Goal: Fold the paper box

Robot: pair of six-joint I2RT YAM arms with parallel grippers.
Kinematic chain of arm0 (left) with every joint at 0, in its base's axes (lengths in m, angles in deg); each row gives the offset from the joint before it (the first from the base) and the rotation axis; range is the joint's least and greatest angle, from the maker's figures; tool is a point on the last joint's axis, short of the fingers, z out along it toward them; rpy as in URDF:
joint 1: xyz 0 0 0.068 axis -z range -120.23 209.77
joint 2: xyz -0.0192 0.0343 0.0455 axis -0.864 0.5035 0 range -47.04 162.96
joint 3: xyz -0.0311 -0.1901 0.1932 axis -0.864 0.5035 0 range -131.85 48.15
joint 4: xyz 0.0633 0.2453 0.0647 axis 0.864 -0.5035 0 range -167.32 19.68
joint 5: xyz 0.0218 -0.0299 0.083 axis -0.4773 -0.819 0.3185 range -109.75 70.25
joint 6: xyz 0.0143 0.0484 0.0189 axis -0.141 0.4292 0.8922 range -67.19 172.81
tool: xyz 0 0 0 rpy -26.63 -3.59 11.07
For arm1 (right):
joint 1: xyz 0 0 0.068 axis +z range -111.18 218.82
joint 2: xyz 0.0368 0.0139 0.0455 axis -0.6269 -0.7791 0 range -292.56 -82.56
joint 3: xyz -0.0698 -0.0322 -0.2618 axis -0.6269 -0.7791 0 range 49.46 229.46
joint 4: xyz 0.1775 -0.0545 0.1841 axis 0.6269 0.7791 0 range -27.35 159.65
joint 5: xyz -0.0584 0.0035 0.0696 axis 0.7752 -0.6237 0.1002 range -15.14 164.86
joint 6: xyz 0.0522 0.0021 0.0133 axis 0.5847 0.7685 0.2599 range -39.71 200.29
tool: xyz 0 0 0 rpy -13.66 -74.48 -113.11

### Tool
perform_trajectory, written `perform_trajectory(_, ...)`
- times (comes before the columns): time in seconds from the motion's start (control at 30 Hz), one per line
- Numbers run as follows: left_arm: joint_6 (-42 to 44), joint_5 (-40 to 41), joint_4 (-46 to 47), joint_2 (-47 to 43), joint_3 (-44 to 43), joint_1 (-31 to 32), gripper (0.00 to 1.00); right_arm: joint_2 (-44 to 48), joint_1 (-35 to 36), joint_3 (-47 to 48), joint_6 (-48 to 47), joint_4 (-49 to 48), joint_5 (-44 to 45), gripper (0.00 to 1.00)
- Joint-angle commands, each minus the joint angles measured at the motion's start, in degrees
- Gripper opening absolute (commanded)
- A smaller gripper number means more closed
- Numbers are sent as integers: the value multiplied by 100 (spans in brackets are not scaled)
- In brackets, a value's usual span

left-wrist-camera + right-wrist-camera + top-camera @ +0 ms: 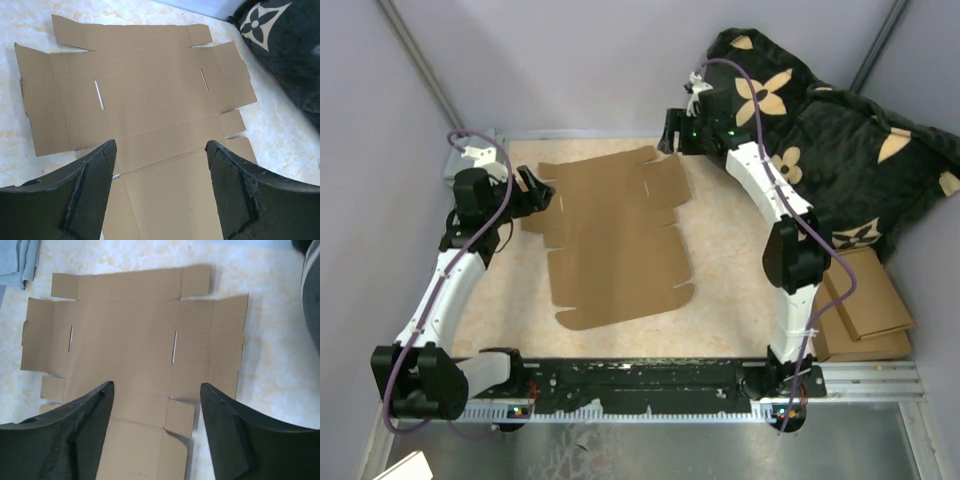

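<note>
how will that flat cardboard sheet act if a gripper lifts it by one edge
The paper box looks thin and lies flat, so it is probably light and would likely sag or hinge at its creases. Pushed, it may slide across the smooth table rather than tip.

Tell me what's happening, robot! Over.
Left fingers open, empty. Right fingers open, empty. Paper box flat on the table, unfolded. Nothing lying on it; cushion off to the side.

Bright, even overhead light; soft shadows, slight blur.
</note>
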Motion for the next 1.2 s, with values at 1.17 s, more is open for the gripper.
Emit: perform_trajectory(1.17, -551, 1541, 81, 3348, -2059, -97, 79, -2699, 162, 2433, -113, 210, 418, 78)
